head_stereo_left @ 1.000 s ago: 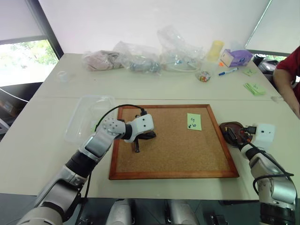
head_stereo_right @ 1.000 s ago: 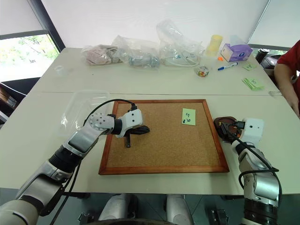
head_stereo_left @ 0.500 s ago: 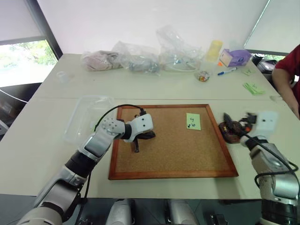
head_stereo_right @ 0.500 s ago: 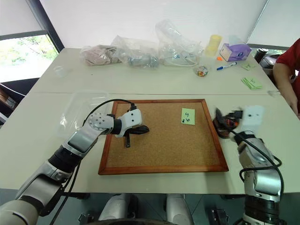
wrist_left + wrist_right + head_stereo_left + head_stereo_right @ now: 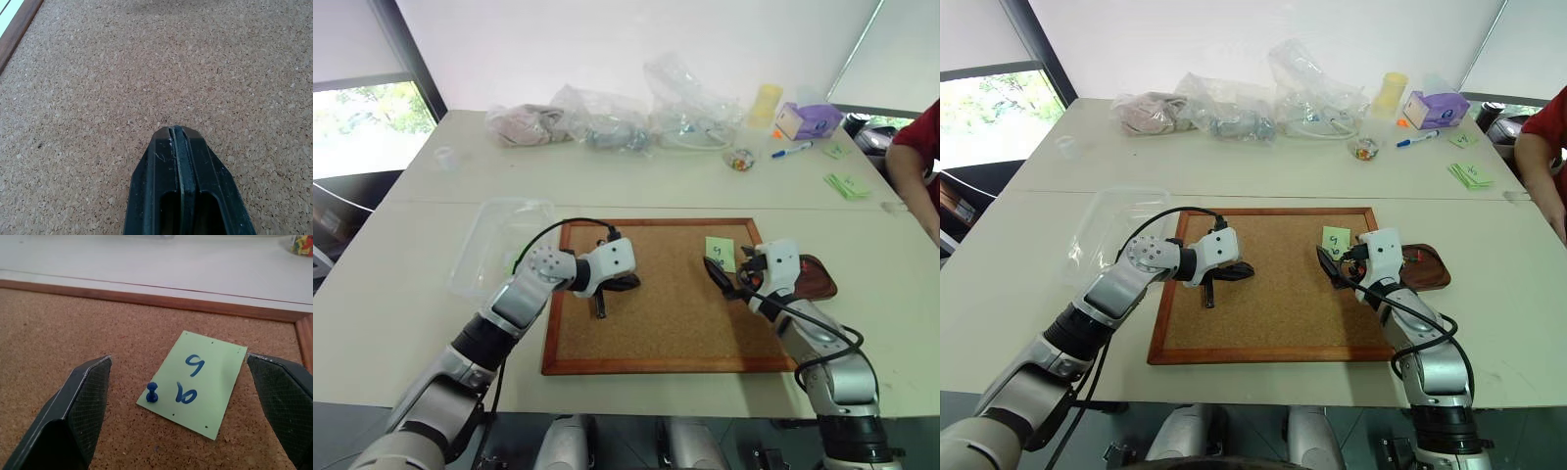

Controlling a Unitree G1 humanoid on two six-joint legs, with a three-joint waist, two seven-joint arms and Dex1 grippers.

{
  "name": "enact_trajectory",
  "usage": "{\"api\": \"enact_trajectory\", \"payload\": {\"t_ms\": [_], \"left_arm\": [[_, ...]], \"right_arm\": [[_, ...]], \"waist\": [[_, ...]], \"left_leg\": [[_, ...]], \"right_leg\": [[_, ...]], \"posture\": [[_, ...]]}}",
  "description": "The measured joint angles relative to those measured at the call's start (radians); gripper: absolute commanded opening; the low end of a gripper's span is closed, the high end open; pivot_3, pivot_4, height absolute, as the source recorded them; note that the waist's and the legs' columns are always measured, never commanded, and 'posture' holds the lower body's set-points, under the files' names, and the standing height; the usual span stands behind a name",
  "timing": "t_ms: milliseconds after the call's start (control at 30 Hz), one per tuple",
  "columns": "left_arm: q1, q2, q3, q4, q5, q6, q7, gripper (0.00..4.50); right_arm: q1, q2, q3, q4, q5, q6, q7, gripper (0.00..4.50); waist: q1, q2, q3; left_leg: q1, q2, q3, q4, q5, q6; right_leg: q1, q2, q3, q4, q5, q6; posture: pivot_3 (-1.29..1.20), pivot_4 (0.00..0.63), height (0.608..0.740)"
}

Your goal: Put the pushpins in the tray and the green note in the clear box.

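Right gripper (image 5: 178, 377) open before green note (image 5: 198, 382)

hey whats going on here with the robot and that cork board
The right end effector hangs open over the cork board, lined up on the green note, which one blue pushpin holds down at a corner. The left end effector is shut and empty, low over bare cork. The tray sits just off the board's right edge and the clear box off its left, with a green note already in it.
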Motion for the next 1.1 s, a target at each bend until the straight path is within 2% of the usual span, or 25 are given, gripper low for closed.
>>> {"api": "enact_trajectory", "payload": {"t_ms": [133, 200, 233, 433, 467, 867, 1100], "left_arm": [[0.001, 0.0, 0.0, 0.0, 0.0, 0.0, 0.0, 0.0], [0.001, 0.0, 0.0, 0.0, 0.0, 0.0, 0.0, 0.0], [0.001, -0.001, 0.0, 0.0, 0.0, 0.0, 0.0, 0.0], [0.0, -0.001, 0.0, 0.002, 0.0, 0.0, 0.001, 0.0], [0.0, -0.001, 0.0, 0.002, 0.0, 0.0, 0.002, 0.0], [0.0, -0.001, 0.0, 0.003, 0.0, 0.0, 0.002, 0.0], [-0.002, 0.001, -0.004, 0.003, 0.001, -0.004, 0.001, 0.0]], "right_arm": [[0.014, 0.001, 0.014, 0.031, -0.017, -0.026, 0.02, 4.48], [0.013, 0.002, 0.015, 0.05, -0.018, -0.032, 0.023, 3.96], [0.013, 0.005, 0.015, 0.059, -0.018, -0.033, 0.023, 3.64], [0.004, 0.018, 0.014, 0.083, -0.02, -0.053, 0.029, 0.48], [0.003, 0.021, 0.017, 0.083, -0.02, -0.057, 0.032, 0.06], [-0.003, 0.029, 0.026, 0.092, -0.039, -0.073, 0.044, 0.06], [0.0, 0.03, 0.016, 0.082, -0.043, -0.148, 0.046, 0.06]], "waist": [[0.0, 0.0, 0.0], [0.0, 0.0, 0.0], [0.0, 0.0, 0.0], [0.0, 0.0, 0.0], [0.0, 0.0, 0.0], [-0.002, -0.001, 0.0], [-0.003, 0.0, 0.0]], "left_leg": [[0.0, 0.0, 0.0, 0.0, 0.0, 0.0], [0.0, 0.0, 0.0, 0.0, 0.0, 0.0], [0.0, 0.0, 0.0, 0.0, 0.0, 0.0], [0.0, 0.0, 0.0, 0.0, 0.0, 0.0], [0.0, 0.0, 0.0, 0.0, 0.0, 0.0], [0.0, 0.001, -0.001, -0.001, 0.0, -0.001], [-0.002, 0.0, -0.002, -0.002, 0.0, -0.001]], "right_leg": [[0.0, 0.0, 0.0, 0.0, 0.0, 0.0], [0.0, -0.001, 0.0, 0.0, 0.0, 0.0], [0.0, -0.001, 0.0, 0.0, 0.0, 0.0], [0.0, -0.002, 0.0, 0.0, 0.0, 0.0], [0.0, -0.002, 0.0, 0.0, 0.0, 0.0], [0.0, -0.005, 0.0, -0.001, 0.0, -0.001], [-0.001, -0.009, -0.002, -0.001, 0.001, -0.001]], "posture": [[0.0, 0.15, 0.737], [0.0, 0.15, 0.737], [0.0, 0.15, 0.737], [0.0, 0.15, 0.737], [0.0, 0.15, 0.737], [0.0, 0.15, 0.737], [0.0, 0.15, 0.737]]}}
